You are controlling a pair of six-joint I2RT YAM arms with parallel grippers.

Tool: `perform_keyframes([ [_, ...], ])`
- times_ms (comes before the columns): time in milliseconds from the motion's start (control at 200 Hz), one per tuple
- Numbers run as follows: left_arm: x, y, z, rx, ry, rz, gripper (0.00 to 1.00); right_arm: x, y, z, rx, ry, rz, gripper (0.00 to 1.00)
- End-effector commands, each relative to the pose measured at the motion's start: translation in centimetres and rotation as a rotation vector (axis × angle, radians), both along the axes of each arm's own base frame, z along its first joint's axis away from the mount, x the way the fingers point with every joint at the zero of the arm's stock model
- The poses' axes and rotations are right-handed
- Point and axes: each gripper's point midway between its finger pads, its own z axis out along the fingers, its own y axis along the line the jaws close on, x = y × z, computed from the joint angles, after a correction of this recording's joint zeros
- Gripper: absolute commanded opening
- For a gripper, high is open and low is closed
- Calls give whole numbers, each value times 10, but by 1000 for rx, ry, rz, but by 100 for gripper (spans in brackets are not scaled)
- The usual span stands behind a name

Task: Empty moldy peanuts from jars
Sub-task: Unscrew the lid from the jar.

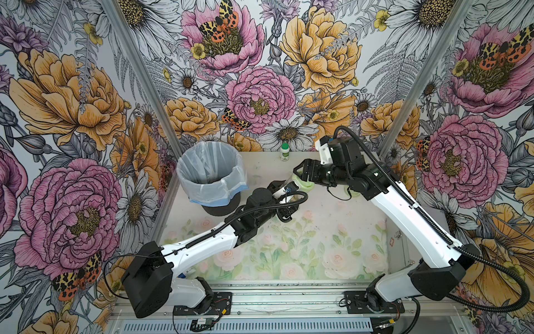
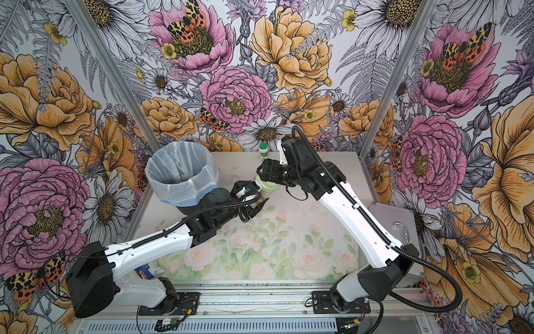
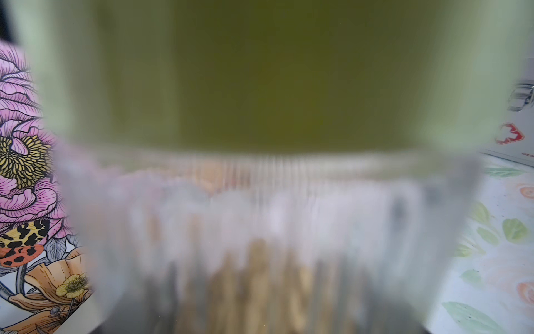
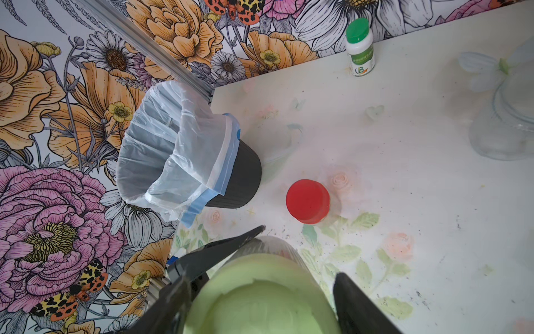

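Note:
A clear glass jar [image 1: 289,181] [image 2: 256,185] with a pale green lid [image 1: 303,185] [image 2: 268,185] [image 4: 260,297] is held tilted above the table, right of the bin. My left gripper [image 1: 286,199] [image 2: 253,195] is shut on its glass body. My right gripper [image 1: 302,180] [image 2: 264,177] [image 4: 260,306] has its jaws open on both sides of the lid. In the left wrist view the jar fills the frame as a blur, with tan moldy peanuts [image 3: 260,277] inside. A red-lidded jar [image 4: 307,201] stands on the table near the bin. Another clear glass jar [image 4: 505,124] sits at the edge of the right wrist view.
A black bin with a white liner [image 1: 212,173] [image 2: 180,170] [image 4: 173,150] stands at the table's back left corner. A small white bottle with a green cap [image 1: 284,152] [image 2: 263,151] [image 4: 360,47] stands against the back wall. Flowered walls close in three sides.

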Motion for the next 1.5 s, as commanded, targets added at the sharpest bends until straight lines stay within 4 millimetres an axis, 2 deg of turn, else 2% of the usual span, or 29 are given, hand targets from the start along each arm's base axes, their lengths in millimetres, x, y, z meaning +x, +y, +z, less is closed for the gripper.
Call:
perform_keyframes([
  [0, 4, 7, 58, -138, -121, 18, 25, -10, 2, -6, -29, 3, 39, 72],
  [90, 2, 10, 62, -170, -118, -1, 25, -15, 5, -10, -29, 16, 74, 70],
  [175, 0, 13, 67, -196, -119, -16, 25, -17, 4, -22, -51, 40, 84, 68],
  [345, -1, 21, 76, -237, -120, -25, 25, -19, 4, -41, -84, 75, 89, 72],
  [555, -1, 25, 78, -244, -128, -15, 25, -20, 4, -39, -90, 63, 91, 74],
  [665, -1, 27, 82, -253, -136, -12, 25, -22, 2, -45, -108, 74, 89, 77],
  [941, -1, 39, 100, -304, -159, -10, 25, -28, -5, -57, -134, 91, 83, 74],
  [1236, 3, 51, 108, -340, -165, -2, 25, -32, -3, -56, -130, 85, 99, 74],
  [1436, 5, 48, 103, -329, -148, -7, 25, -33, -2, -37, -116, 35, 101, 75],
  [1496, 4, 46, 100, -322, -140, -22, 25, -33, -4, -21, -95, -10, 99, 76],
])
